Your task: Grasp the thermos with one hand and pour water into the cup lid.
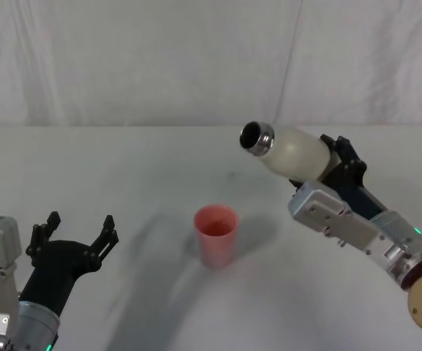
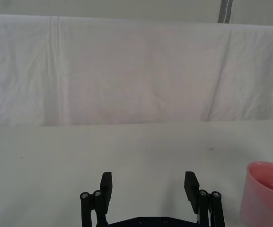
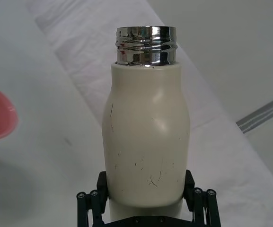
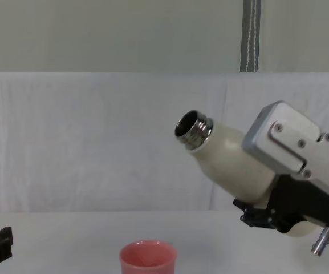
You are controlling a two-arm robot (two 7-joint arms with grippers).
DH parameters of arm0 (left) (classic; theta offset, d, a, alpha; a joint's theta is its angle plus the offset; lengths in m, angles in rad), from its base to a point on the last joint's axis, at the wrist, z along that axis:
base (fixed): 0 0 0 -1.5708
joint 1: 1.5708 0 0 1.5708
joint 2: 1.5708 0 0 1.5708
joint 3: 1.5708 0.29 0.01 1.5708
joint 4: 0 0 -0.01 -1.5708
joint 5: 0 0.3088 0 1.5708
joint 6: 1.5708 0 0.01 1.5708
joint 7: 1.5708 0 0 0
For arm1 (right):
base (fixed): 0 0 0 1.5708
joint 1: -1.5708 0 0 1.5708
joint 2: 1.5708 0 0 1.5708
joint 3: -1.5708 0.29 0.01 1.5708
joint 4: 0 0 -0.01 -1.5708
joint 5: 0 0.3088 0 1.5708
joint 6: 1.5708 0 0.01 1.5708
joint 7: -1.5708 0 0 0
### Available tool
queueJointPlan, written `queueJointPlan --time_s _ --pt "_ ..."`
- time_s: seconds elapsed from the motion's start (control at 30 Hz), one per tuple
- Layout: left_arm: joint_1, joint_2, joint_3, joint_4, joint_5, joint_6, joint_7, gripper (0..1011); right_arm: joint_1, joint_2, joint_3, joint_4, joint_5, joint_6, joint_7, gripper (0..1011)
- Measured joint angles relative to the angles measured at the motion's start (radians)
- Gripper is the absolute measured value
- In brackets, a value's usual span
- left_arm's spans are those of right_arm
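The cream-white thermos (image 1: pixel 292 151) hangs in the air, tilted with its open steel neck (image 1: pixel 257 138) pointing left and slightly up. My right gripper (image 1: pixel 336 162) holds its lower body, one black finger (image 3: pixel 92 204) on each side. The pink cup lid (image 1: pixel 216 234) stands upright on the table, below and to the left of the thermos mouth. No water shows between them. In the chest view the thermos (image 4: pixel 232 157) sits high above the cup lid (image 4: pixel 148 258). My left gripper (image 1: pixel 79 224) rests open at the near left, holding nothing; the cup lid (image 2: pixel 264 191) stands off to its side.
A white cloth hangs as a wrinkled backdrop (image 1: pixel 159 58) behind the table. A grey vertical pole (image 4: pixel 251 34) stands behind the backdrop.
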Motion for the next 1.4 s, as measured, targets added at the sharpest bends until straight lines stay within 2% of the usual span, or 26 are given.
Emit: queueJointPlan --time_s 0.27,0.73,1.4 --pt "0.0 0.0 0.0 0.0 0.0 0.0 0.0 1001 -0.002 0.001 -0.025 0.011 -0.048 0.014 -0.007 951" --pt "0.0 0.0 0.0 0.0 0.0 0.0 0.0 1001 0.004 0.021 -0.089 0.035 -0.191 0.058 -0.027 951" --pt "0.0 0.0 0.0 0.0 0.0 0.0 0.0 1001 0.031 0.037 -0.115 0.055 -0.262 0.073 -0.026 951"
